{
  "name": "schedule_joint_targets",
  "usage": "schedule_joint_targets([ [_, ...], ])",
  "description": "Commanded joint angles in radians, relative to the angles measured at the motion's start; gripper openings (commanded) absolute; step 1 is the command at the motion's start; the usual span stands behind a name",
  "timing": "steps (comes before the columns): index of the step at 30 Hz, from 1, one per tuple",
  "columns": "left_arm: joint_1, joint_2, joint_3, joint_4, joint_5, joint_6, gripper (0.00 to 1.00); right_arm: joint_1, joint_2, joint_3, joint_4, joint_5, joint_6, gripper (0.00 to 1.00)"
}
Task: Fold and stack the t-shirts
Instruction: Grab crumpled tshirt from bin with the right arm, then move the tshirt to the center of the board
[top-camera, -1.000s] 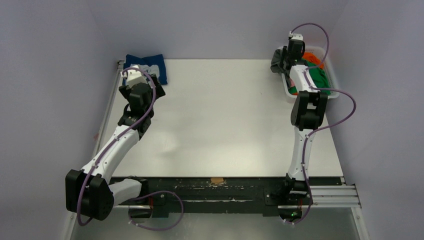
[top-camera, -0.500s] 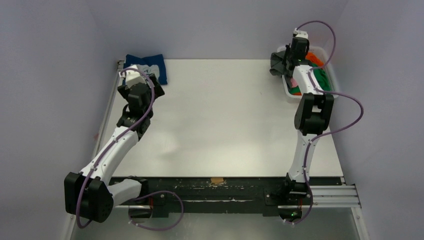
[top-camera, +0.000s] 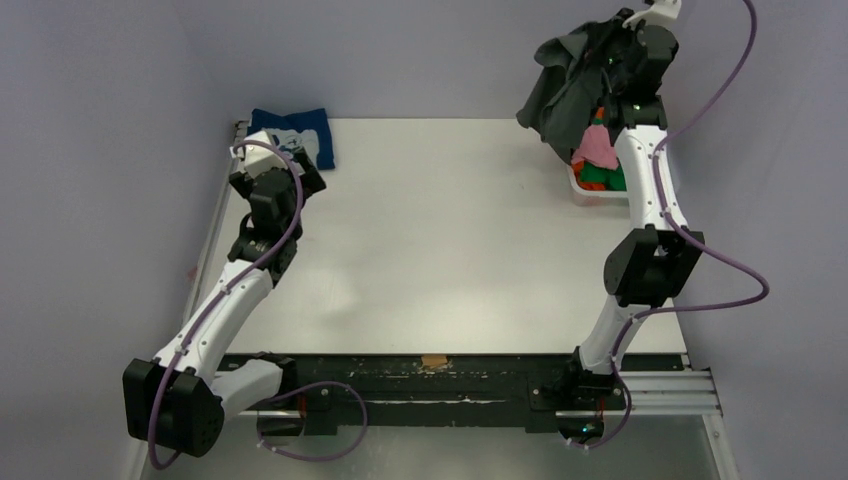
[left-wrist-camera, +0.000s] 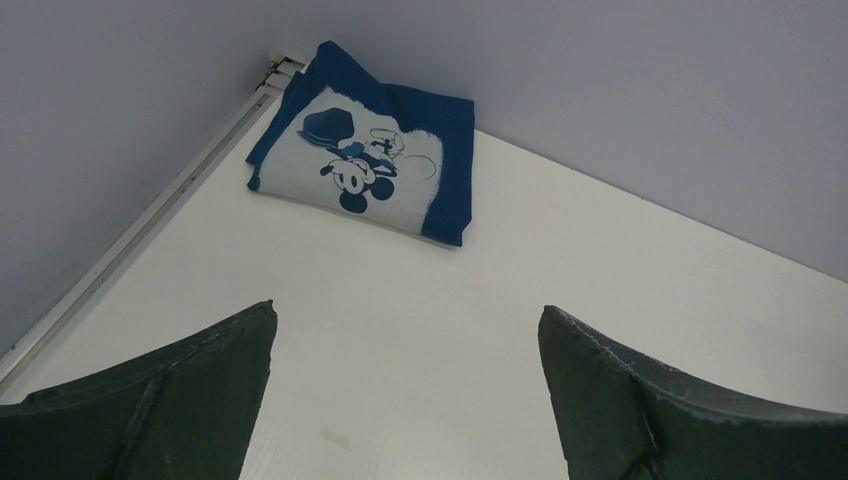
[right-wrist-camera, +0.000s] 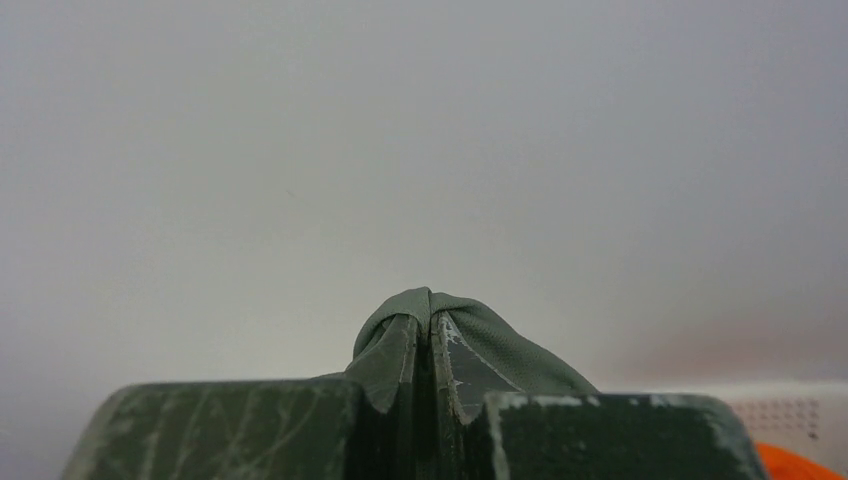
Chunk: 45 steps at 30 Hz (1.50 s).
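Your right end effector (top-camera: 612, 38) is closed on the grey tee (top-camera: 560, 85), pinching a small fold of it. In the right wrist view the jaws of this end effector (right-wrist-camera: 432, 330) stand pressed together, with a peak of the grey tee (right-wrist-camera: 505, 350) rising between and just above them. From above, you can see the arm stretched high over the far right corner of the bench (top-camera: 450, 250). The grey tee hangs bunched below the grip, clear of the bench and partly over the basket (top-camera: 578, 185).

The basket sits at the far right edge, and a pink tee (top-camera: 598, 148) and a green tee (top-camera: 600, 180) lie in it under the hanging cloth. The right wrist view catches a corner of the basket (right-wrist-camera: 790, 415) and a scrap of orange tee (right-wrist-camera: 800, 462) at its lower right.

Your left end effector (top-camera: 298, 165) is open and holds nothing. In its wrist view the end effector (left-wrist-camera: 405, 310) has its fingers (left-wrist-camera: 190, 390) spread wide above bare bench (left-wrist-camera: 500, 330). It points toward the navy tee (left-wrist-camera: 370, 170), near it but not touching.

The navy tee (top-camera: 300, 128) lies folded in the far left corner, flat, with its white cartoon print facing up, close to the rail along the left edge.
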Motion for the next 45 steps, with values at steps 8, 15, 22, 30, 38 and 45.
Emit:
schedule_joint_targets([
  [8,0.003,-0.083,-0.03,0.012,0.033,-0.032,1.0,0.023,0.073,0.378,0.168,-0.41,0.33,0.0],
  [15,0.003,-0.129,-0.05,-0.048,0.07,-0.081,1.0,0.181,0.075,0.402,0.176,-0.577,0.307,0.0],
  [22,0.003,-0.209,-0.105,-0.116,0.054,-0.151,1.0,0.307,-0.085,0.124,0.081,-0.717,0.068,0.0],
  [30,0.004,-0.197,-0.088,-0.201,0.092,-0.183,1.0,0.291,-0.212,-0.402,-0.121,-0.241,-0.34,0.0],
  [38,0.002,-0.098,-0.042,-0.3,0.276,-0.191,1.0,0.267,0.025,-0.381,-0.397,0.218,-0.248,0.99],
  [45,0.001,0.06,-0.043,-0.403,0.52,-0.232,1.0,0.267,-0.136,-0.611,-0.267,0.207,-0.174,0.99],
])
